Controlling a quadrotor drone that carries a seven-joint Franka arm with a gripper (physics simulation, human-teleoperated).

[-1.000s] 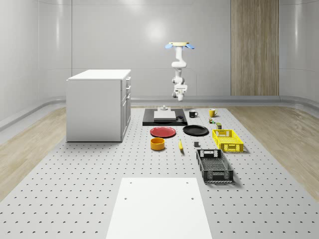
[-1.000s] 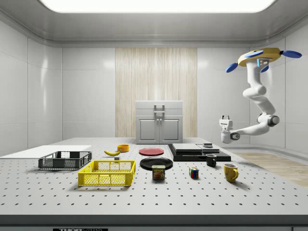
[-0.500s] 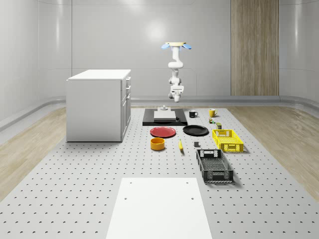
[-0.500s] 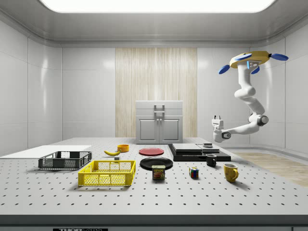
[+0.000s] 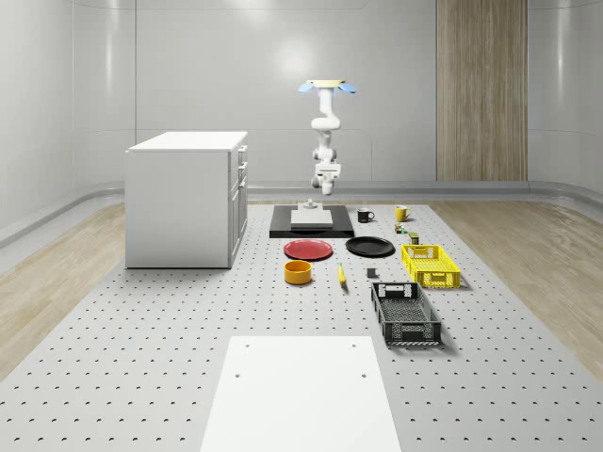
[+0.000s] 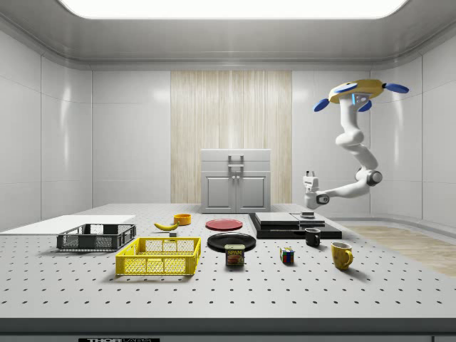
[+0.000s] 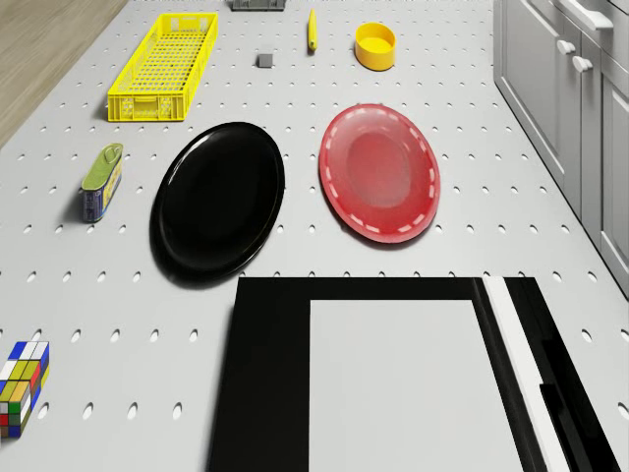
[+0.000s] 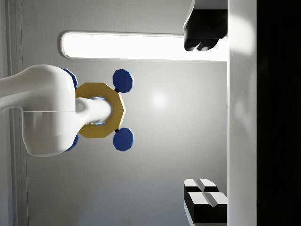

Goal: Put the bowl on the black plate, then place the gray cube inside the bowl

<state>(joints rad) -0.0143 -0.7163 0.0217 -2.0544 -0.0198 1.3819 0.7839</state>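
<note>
The yellow bowl (image 5: 298, 272) (image 7: 375, 45) stands on the table near the red plate. Apart from it lies the bare black plate (image 5: 369, 247) (image 7: 218, 197) (image 6: 231, 241). The small gray cube (image 5: 371, 273) (image 7: 264, 60) rests on the table between the banana and the yellow basket. The drone (image 5: 327, 87) (image 6: 354, 92) hovers high over the table's far end. Its arm hangs down and holds my gripper (image 6: 310, 174) (image 5: 326, 174) above the black platform, turned upward toward the ceiling. In the wrist view my gripper (image 8: 202, 117) is open, with nothing between its fingers (image 8: 202, 37).
A black platform with a white slab (image 5: 311, 221) lies under the arm. A white cabinet (image 5: 184, 198) stands at the whole-scene view's left. A red plate (image 5: 308, 250), banana (image 5: 341, 275), yellow basket (image 5: 431, 265), black basket (image 5: 405, 313), two mugs (image 5: 364, 215), a can (image 7: 101, 181) and a puzzle cube (image 7: 22, 385) lie around.
The drone and arm have moved toward the side view's left and come a little lower, bringing the gripper over the black platform. Nothing on the table has moved.
</note>
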